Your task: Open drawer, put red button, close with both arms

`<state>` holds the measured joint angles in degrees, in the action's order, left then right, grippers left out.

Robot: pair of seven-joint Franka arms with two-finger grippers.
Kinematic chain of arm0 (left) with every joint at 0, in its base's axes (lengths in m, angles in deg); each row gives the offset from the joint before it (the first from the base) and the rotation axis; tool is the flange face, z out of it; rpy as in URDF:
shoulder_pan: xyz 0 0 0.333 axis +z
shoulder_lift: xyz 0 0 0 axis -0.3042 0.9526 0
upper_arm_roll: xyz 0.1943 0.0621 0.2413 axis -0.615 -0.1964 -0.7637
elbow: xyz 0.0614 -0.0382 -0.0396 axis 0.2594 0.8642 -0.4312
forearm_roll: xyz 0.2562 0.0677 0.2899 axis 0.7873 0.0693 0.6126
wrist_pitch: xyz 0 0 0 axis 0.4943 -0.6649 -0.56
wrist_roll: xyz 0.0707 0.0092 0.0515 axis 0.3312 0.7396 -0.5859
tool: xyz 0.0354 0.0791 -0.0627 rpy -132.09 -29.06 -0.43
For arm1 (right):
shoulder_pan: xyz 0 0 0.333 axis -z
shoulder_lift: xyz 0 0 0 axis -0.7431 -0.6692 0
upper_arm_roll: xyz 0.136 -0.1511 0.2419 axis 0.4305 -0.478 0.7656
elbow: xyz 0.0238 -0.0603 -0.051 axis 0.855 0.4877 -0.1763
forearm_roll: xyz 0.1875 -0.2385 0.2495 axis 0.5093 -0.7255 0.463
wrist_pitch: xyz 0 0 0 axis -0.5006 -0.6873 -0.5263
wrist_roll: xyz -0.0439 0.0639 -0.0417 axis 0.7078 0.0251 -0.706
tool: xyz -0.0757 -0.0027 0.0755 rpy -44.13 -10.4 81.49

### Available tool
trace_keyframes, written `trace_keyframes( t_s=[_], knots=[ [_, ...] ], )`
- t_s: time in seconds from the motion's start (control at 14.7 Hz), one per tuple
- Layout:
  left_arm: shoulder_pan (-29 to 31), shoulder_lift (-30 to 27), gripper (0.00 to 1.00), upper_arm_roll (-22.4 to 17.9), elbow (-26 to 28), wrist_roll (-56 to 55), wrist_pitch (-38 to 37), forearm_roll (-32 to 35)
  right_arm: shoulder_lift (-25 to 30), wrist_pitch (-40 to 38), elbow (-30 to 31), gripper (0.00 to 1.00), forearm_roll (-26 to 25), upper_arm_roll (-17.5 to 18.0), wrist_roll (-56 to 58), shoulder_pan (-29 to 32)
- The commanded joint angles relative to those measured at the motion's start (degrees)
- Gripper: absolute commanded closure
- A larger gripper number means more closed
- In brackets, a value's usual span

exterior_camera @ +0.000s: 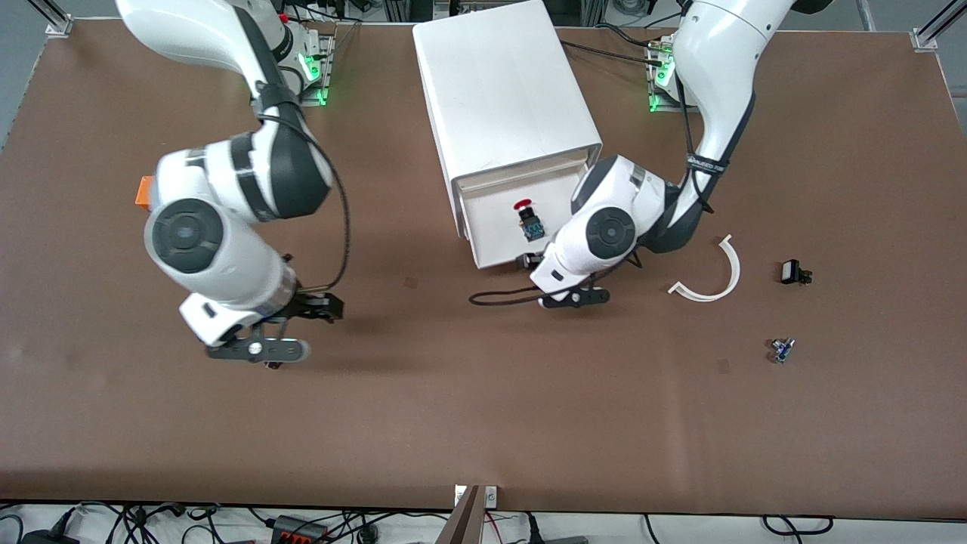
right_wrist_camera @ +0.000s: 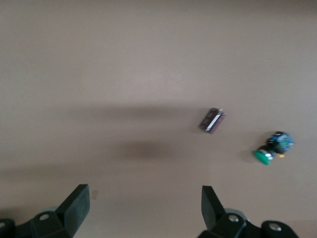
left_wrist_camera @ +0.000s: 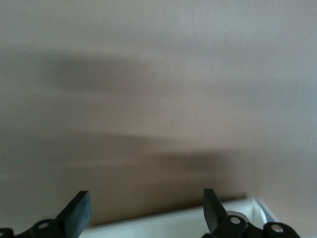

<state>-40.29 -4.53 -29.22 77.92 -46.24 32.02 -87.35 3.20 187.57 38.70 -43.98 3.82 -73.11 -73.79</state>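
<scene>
Resting in drawer (exterior_camera: 491, 227): red button (exterior_camera: 527, 218)

red button (exterior_camera: 523, 206) in open drawer (exterior_camera: 491, 227)

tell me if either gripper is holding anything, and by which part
Nothing is held. The left gripper and the right gripper are both open and empty.

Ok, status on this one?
Both grippers open, empty: left gripper at drawer front, right gripper over bare table. Red button in open drawer.
</scene>
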Motion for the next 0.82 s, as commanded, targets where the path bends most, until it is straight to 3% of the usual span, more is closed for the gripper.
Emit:
trace_keyframes(
  t_s=[0.0,0.34,0.61,0.75],
  knots=[
    [0.1,-2.3,0.0,3.7,2.2,-5.2,-3.9,-0.1,5.4,-3.2,2.6,0.0,-0.4,0.8,2.9,2.8],
    [0.0,-2.5,0.0,6.7,2.2,-9.0,-8.4,-0.1,8.1,-7.7,2.5,0.0,0.2,0.2,16.1,9.1],
    [-0.7,-2.5,0.0,6.8,2.0,-9.0,-12.5,-0.1,10.0,-9.3,2.7,0.0,0.2,0.3,16.4,12.3],
    [-0.2,-2.4,0.0,7.5,1.9,-8.7,-12.9,-0.1,13.0,-9.5,6.0,0.0,-0.1,0.7,15.8,13.8]
  ],
)
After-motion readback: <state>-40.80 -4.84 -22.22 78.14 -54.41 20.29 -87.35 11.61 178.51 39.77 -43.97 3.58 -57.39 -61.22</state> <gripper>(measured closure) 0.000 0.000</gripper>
